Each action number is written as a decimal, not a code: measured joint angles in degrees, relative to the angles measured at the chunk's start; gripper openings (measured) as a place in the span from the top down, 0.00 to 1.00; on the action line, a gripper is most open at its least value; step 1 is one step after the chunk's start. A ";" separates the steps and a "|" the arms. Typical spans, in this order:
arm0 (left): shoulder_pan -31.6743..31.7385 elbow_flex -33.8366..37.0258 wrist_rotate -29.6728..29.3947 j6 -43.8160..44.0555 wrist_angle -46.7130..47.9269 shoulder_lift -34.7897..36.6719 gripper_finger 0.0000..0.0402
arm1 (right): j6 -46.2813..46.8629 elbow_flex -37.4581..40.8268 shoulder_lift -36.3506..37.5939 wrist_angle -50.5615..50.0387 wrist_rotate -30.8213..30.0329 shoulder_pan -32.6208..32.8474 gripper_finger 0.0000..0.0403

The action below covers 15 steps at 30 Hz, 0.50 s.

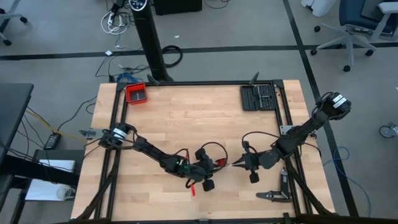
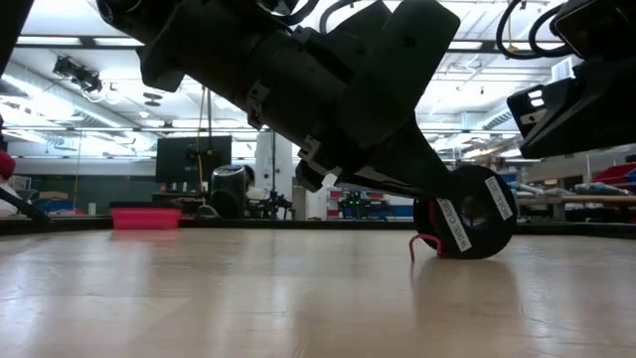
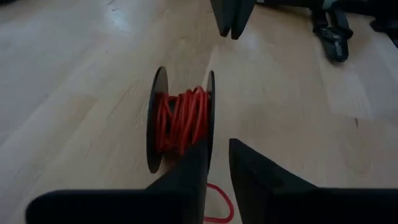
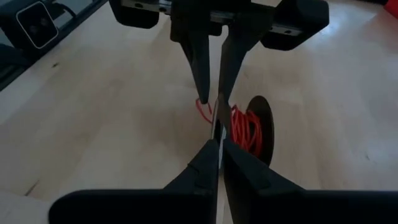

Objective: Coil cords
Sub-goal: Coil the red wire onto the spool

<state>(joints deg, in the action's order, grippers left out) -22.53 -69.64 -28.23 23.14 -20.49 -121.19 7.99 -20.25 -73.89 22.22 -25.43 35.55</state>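
The red cord (image 3: 183,118) is wound on a small black spool (image 1: 219,163), which stands on its two flange rims on the table. A loose end of the cord (image 3: 221,200) lies on the wood beside it. My left gripper (image 3: 217,177) comes at the spool from the table's left and is open, its fingers on either side of one flange (image 3: 211,112). My right gripper (image 4: 219,149) faces it from the table's right and is shut. In the left wrist view the right gripper (image 3: 231,28) stands apart from the spool, beyond it. My left gripper's open fingers (image 4: 200,81) slant down on either side of the rim of one spool flange (image 4: 217,121). I cannot tell whether either finger touches it. The spool stands on the table.
A red tray (image 1: 136,93) sits at the far left corner and a black tool case (image 1: 258,97) at the far right. A dark hand tool (image 1: 273,195) lies near the front right edge. Bare wood lies between the tray and the case.
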 joint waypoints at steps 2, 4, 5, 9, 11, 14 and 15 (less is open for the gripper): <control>-0.06 -0.01 0.00 0.00 -0.31 0.00 0.82 | 0.01 0.00 0.00 0.41 -0.01 0.24 0.95; -0.08 0.00 0.02 0.00 -0.88 0.00 0.82 | -0.03 0.00 0.00 0.78 0.00 0.33 0.95; -0.08 -0.01 0.02 -0.02 -1.06 0.00 0.82 | -0.05 0.00 0.00 0.83 0.00 0.33 0.95; -0.14 0.01 0.26 -0.02 -0.81 0.00 0.82 | -0.07 0.00 0.00 0.79 0.00 0.33 0.95; -0.20 0.01 1.31 -0.21 -0.81 0.00 0.82 | -0.09 0.00 0.00 0.79 0.00 0.33 0.95; -0.33 0.01 3.46 -0.36 0.05 0.05 0.82 | -0.10 0.00 0.00 0.79 0.00 0.33 0.95; -0.34 0.01 3.98 -0.36 0.93 0.18 0.82 | -0.12 0.00 0.00 0.78 -0.01 0.33 0.95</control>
<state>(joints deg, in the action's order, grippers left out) -22.87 -69.63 -24.25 22.77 -19.56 -121.00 7.87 -20.25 -73.89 22.99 -25.44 35.88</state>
